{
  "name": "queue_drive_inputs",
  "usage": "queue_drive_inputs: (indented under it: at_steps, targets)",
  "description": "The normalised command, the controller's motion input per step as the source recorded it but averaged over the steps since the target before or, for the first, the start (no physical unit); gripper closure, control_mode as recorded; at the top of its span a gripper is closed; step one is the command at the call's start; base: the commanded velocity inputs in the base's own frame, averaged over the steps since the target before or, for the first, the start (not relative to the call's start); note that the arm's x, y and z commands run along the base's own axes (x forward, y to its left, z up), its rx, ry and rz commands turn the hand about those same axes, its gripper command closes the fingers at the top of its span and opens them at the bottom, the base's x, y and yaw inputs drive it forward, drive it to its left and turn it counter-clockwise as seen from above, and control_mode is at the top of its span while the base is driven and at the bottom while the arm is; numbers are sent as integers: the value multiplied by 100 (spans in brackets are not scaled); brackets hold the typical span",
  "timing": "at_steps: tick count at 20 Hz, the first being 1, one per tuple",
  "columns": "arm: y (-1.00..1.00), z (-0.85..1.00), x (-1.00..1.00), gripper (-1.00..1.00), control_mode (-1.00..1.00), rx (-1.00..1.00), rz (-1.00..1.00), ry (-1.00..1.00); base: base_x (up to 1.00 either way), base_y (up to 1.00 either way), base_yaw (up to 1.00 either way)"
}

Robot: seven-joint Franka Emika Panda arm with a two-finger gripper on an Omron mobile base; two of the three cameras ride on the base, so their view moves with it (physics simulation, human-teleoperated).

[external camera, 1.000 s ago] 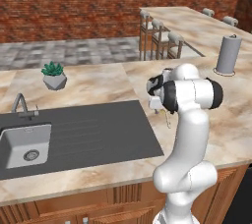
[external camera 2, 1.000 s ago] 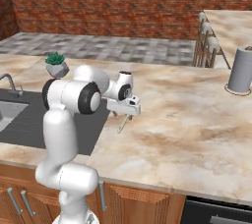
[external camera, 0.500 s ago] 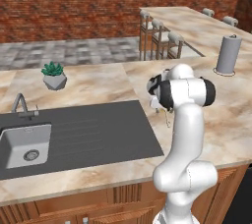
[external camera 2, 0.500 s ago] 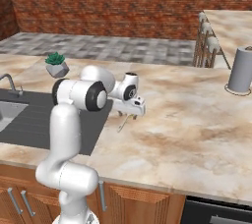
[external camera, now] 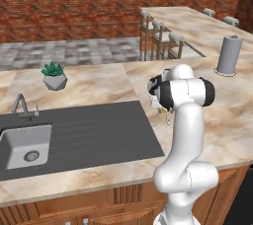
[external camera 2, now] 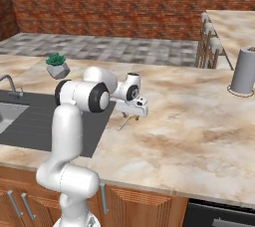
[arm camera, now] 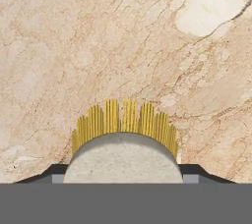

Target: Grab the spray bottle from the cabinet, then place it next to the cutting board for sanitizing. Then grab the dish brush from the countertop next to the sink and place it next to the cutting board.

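Item: small slender dish brush with pale grey handle and yellow bristle head (arm camera: 123,142), held in the claw just above the beige marbled stone counter (arm camera: 98,46), its rounded grey head between the two dark fingertips (arm camera: 197,171). Judged light, rigid in the handle, soft at the bristles; best taken across the stiff head or neck. Claw state: jaws hold the head. Nearby: dark grey ribbed drainboard (external camera 2: 35,121) beside the claw; grey paper-towel roll (external camera 2: 245,71) and potted plant (external camera 2: 57,65) well apart. Nothing obstructs.

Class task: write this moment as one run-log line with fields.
stage: brush pickup | gripper: fingers holding dish brush | brush: in gripper, just above countertop, right of sink
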Motion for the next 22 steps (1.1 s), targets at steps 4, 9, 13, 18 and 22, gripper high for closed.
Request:
queue_drive_inputs:
  at_steps: [4,9,13,18,22]
  targets:
    - [10,-27,0,100,-100,-1,0,0,0,0,0]
    - [37,-13,-22,100,-100,0,-3,0,0,0,0]
    - [54,0,-26,100,-100,0,-4,0,0,0,0]
    - [42,23,-26,100,-100,0,-2,0,0,0,0]
    - [1,70,-53,100,-100,-3,0,-10,0,0,0]
